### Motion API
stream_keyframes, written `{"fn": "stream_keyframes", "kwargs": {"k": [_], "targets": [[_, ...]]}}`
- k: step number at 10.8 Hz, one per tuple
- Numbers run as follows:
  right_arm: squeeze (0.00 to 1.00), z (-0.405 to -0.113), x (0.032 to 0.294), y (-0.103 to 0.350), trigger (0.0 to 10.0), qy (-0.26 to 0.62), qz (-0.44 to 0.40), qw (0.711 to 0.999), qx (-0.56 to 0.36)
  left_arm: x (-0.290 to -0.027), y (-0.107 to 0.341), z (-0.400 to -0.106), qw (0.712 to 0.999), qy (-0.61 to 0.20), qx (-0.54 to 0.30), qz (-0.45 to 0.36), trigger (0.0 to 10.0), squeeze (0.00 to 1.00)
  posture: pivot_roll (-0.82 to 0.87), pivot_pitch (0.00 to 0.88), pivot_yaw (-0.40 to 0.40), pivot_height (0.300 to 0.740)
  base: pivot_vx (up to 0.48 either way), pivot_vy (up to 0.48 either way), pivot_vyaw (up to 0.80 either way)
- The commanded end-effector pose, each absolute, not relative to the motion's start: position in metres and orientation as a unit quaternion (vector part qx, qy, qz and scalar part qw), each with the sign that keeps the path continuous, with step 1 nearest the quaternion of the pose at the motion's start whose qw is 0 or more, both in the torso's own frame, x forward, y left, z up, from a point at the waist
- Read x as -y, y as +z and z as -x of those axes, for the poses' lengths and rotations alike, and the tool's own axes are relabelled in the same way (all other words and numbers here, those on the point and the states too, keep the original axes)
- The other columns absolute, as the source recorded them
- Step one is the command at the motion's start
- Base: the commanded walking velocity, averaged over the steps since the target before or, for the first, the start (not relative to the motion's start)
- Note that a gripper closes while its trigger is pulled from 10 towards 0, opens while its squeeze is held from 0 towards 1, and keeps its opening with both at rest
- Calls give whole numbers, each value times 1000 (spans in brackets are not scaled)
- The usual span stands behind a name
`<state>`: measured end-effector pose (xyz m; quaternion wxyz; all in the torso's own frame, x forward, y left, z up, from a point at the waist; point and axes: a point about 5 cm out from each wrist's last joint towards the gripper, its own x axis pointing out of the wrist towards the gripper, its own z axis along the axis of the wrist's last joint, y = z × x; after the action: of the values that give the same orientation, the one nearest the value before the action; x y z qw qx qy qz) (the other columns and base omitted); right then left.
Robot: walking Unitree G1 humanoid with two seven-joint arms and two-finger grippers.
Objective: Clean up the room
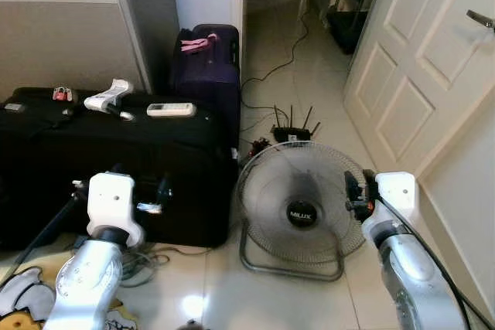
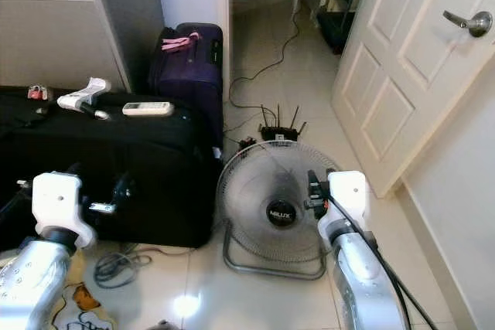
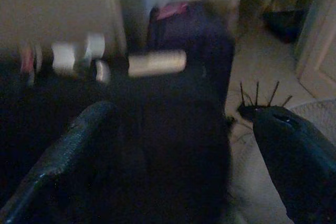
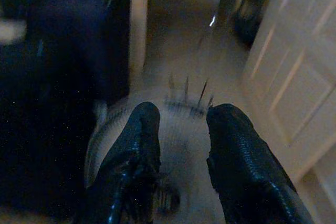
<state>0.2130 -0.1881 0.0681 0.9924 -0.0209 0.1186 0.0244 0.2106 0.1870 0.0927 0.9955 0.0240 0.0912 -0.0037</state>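
fingers [image 3: 79,145] of both grippers apart, empty, right one above fan [image 1: 300,210]

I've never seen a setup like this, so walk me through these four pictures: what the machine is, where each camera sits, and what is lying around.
This is a walking humanoid robot with two silver arms, each ending in two long black fingers. The two sharp pictures come from cameras in its head, looking down; its left gripper and right gripper are raised in front of it. The two dim, blurred pictures come from cameras on each wrist, looking along the fingers. Both pairs of fingers stand apart and hold nothing.

Ahead, a large black suitcase lies flat, with a white remote control and a white handheld device on top. Behind it stands an upright purple suitcase. On the tiled floor sit a round grey floor fan and a black router with antennas. A white panelled door is on the right.
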Motion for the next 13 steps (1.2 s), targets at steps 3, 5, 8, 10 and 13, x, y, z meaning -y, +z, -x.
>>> {"fn": "stream_keyframes", "kwargs": {"k": [3, 5, 8, 10, 13], "targets": [[1000, -220, 182, 86, 10000, 45, -18, 996, -71, -178, 98, -213, 994, -30, -106, -3, 10000, 1000, 33, 0, -26, 740, 0, 0, 0], [1000, -220, 177, 89, 10000, 69, 2, 996, -59, -178, 104, -216, 994, -29, -104, 6, 10000, 1000, 39, 0, -22, 740, 0, 0, 800], [1000, -223, 171, 92, 10000, 80, 20, 996, -44, -176, 115, -220, 997, -42, -53, -25, 10000, 1000, 47, 0, -13, 740, 0, 0, 800], [1000, -225, 171, 90, 10000, 71, 16, 996, -41, -177, 126, -227, 997, -34, -22, -63, 10000, 1000, 51, 0, 7, 740, 0, 0, 800], [1000, -226, 171, 87, 10000, 60, -21, 997, -51, -177, 129, -231, 997, -39, -9, -60, 10000, 639, 46, 0, 16, 740, 0, 0, 800]]}}
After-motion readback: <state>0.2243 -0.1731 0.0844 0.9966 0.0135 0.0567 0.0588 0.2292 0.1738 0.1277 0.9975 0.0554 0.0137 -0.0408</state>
